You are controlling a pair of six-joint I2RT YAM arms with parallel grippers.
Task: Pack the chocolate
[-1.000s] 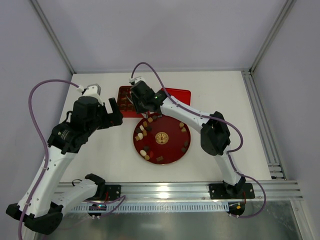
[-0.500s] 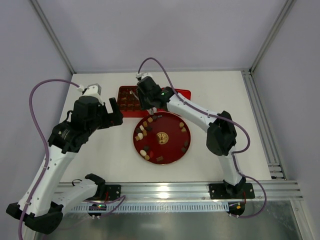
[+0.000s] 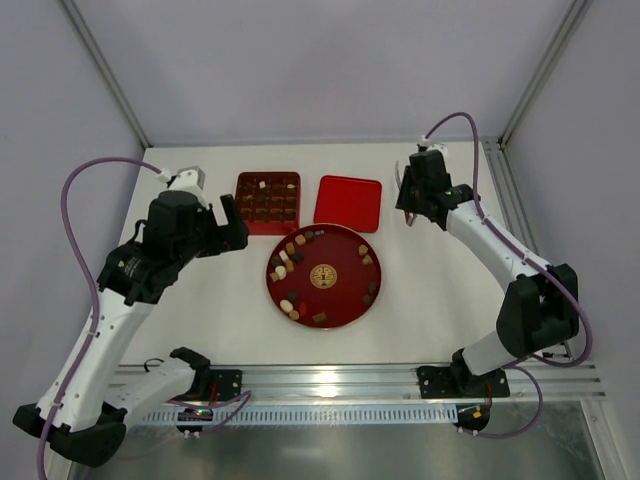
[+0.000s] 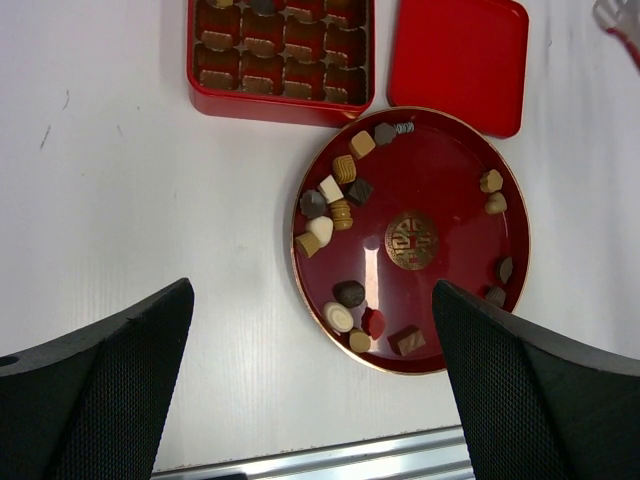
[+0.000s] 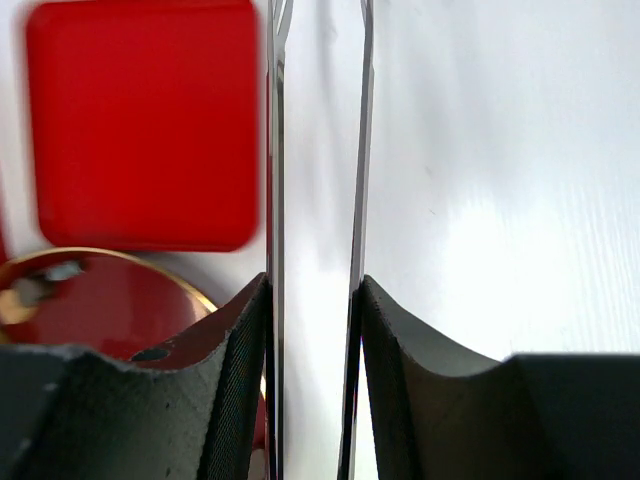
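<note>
Right end effector [image 3: 408, 200] has swung away from the box [image 3: 268, 202].

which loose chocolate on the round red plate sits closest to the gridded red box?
The tan square piece at the round red plate's top edge, beside the grey-brown piece. It lies just below the gridded red box's lower right corner; the other loose pieces sit farther away.

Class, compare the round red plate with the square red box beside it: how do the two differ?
The plate is round with a gold rim and emblem; the box is square with grid compartments. Chocolates lie loose and scattered on the plate, but sit in separate cells in the box. Both are red and hold chocolates.
</note>
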